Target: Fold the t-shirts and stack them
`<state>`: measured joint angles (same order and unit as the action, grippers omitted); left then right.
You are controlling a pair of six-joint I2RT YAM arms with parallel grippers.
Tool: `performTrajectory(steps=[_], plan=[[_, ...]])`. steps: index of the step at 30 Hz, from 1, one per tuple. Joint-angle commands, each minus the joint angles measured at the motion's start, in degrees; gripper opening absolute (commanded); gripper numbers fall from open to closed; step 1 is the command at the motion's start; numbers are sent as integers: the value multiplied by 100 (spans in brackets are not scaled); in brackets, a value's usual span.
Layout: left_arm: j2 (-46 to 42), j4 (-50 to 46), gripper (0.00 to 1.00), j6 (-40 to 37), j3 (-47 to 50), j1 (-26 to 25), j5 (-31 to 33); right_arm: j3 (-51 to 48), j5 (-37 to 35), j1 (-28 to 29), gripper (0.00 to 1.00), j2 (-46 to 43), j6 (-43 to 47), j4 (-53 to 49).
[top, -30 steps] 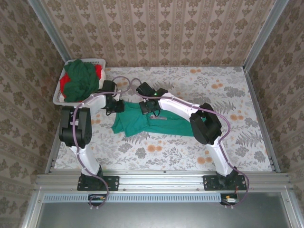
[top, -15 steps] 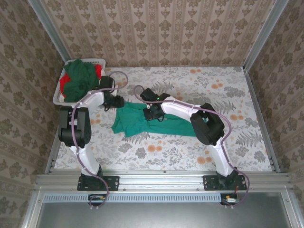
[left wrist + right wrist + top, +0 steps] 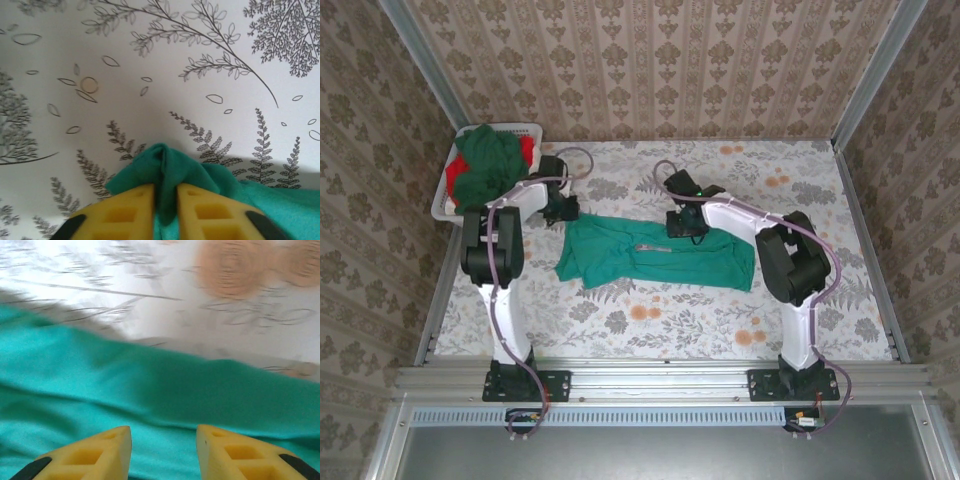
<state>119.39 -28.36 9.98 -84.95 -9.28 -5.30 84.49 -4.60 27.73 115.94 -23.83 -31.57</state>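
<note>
Teal t-shirt [image 3: 655,255] lies spread on table [image 3: 800,190], ctr, wrinkled. A small pinkish mark on it is too small to ID.

L gripper [image 3: 165,212] is at the shirt's far-L corner. Jaws nearly closed, pinching a raised fold of teal cloth; finger bases cut off by frame edge.

R gripper [image 3: 162,450] is over the shirt's far edge. Jaws apart, nothing betw. them. View blurred, so contact w/ cloth unclear.

Dark green shirt [image 3: 488,165] and red shirt [image 3: 527,150] are heaped in basket [image 3: 440,207], far-L corner; shapes indistinct.
</note>
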Motion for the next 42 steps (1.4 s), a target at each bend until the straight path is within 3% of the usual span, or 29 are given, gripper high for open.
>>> performTrajectory(steps=[1, 4, 8, 14, 23, 29, 33, 36, 40, 42], plan=[[-215, -142, 12, 118, 85, 136, 42, -90, -289, -278, 41, 214, -286, -348], [-293, -158, 2, 118, 158, 221, 24, -198, -320, -598, 41, 165, -398, -443], [-345, -152, 0, 92, 241, 320, -99, -343, -287, -869, 41, 14, -360, -429], [-496, -172, 9, 123, 250, 328, -302, -596, -203, -988, 42, -335, -220, -411], [-519, -245, 5, 39, 173, 351, -312, -1250, -401, -989, 38, -833, 8, -324], [-637, -301, 18, 44, 147, 348, -316, -1431, -614, -879, 35, -984, 179, -459], [-920, -422, 38, 30, 63, 344, -296, -1600, -806, -841, 35, -1341, 338, -378], [-1230, -516, 40, -23, 91, 245, -259, -1636, -895, -815, 36, -1650, 312, -491], [-1858, -436, 47, -346, 449, -404, 17, -1849, -543, -619, 39, -1977, 176, 12], [-2135, -72, 56, -701, 815, -921, 89, -1909, -343, -567, 39, -1863, 142, 351]])
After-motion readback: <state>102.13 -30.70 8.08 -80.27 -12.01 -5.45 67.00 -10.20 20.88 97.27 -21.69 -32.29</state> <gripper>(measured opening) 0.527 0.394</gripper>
